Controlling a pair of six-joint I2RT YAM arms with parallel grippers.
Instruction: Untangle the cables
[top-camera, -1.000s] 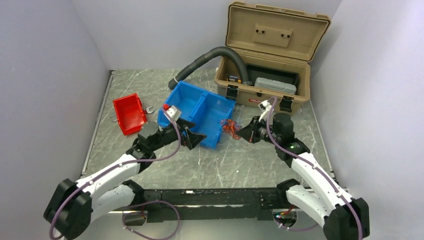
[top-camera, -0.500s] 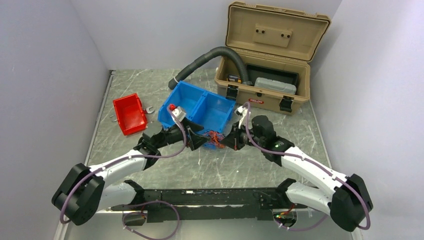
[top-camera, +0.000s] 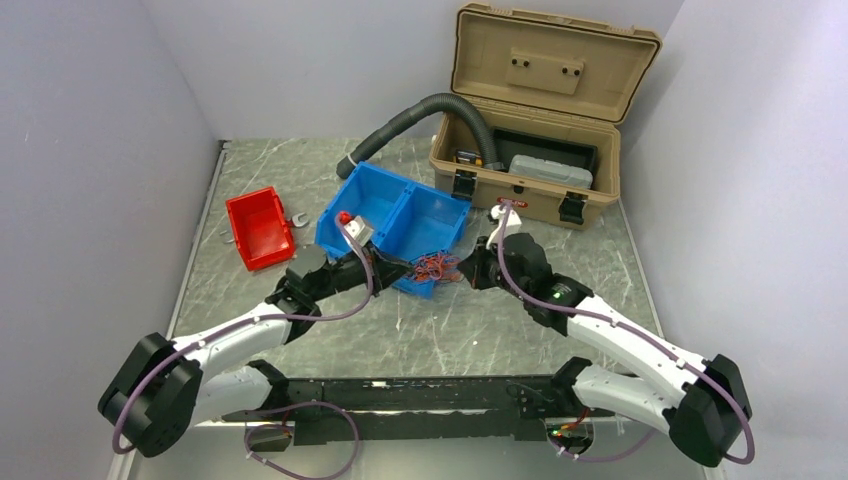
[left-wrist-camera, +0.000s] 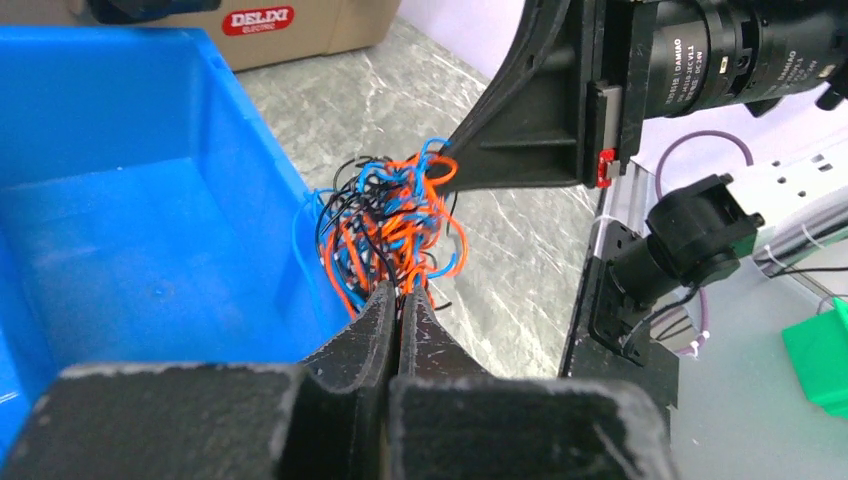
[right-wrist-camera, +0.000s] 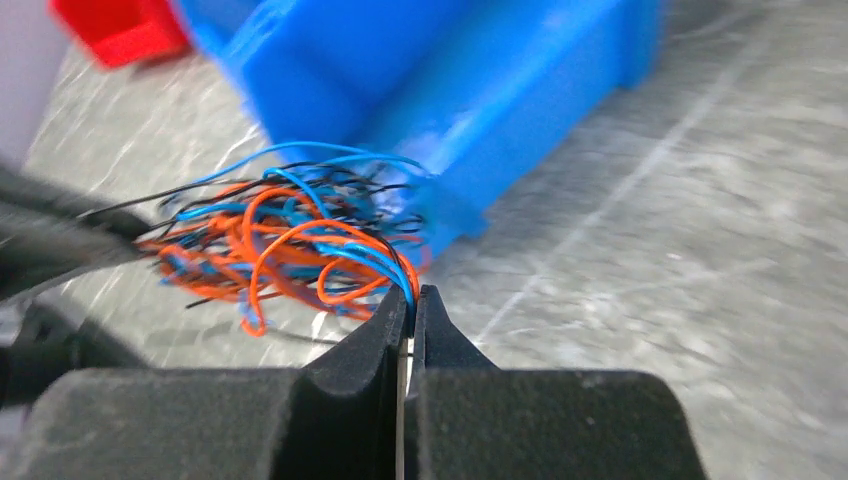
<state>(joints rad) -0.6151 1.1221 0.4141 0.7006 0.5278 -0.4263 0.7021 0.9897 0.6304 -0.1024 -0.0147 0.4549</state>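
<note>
two claws, top view: left claw (top-camera: 404, 268) & right claw (top-camera: 468, 271) both clamped tight on the cables (top-camera: 435, 266), clump strung between them, blue bin (top-camera: 385, 200) just behind. left wrist: few strands nipped at tips. right wrist: same, clump ahead-left of tips. risk: pulling apart cld cinch knot, or fine wires slip out.

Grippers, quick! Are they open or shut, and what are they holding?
Left gripper: closed, pinching the cables.
Right gripper: closed, pinching the same cables.
</note>
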